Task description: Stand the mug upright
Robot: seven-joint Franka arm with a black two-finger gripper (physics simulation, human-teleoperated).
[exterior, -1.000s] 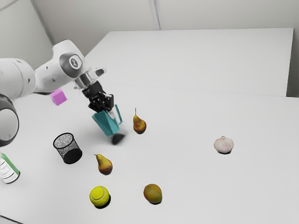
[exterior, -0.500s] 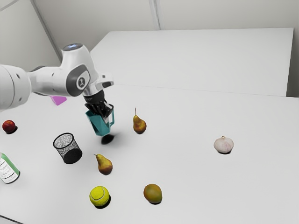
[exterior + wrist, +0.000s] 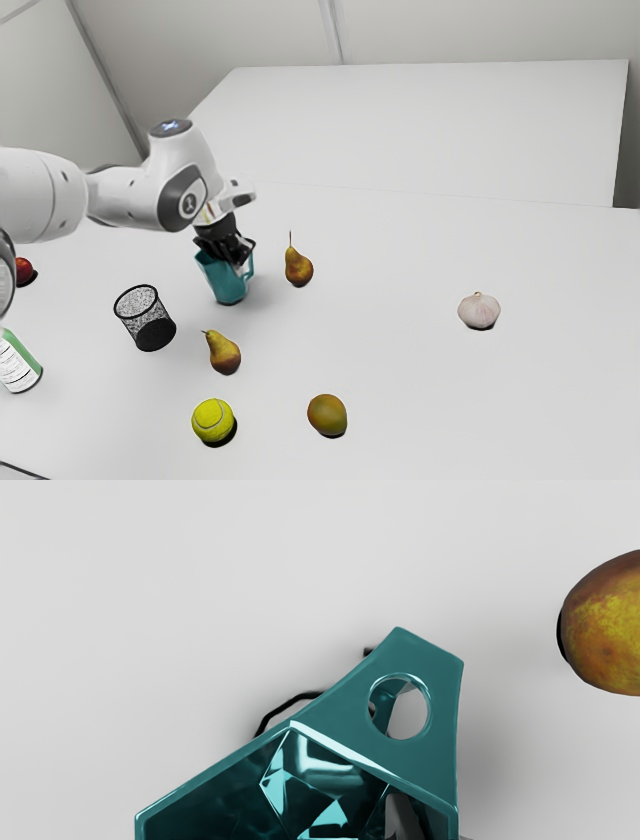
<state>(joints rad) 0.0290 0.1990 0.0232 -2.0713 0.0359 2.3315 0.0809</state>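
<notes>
Two pears, one mug, one garlic bulb, one tennis ball, one mango-like fruit, one wire-mesh cup, one labelled container, one round red fruit.

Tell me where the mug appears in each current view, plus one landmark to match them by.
Exterior view: the mug is in the exterior view's left half, beneath the jaws, between the black mesh cup and a pear.
Wrist view: the mug is at the jaws, its open mouth and handle facing the camera.
Shared landmark: that pear, standing off the mug's handle side.
</notes>
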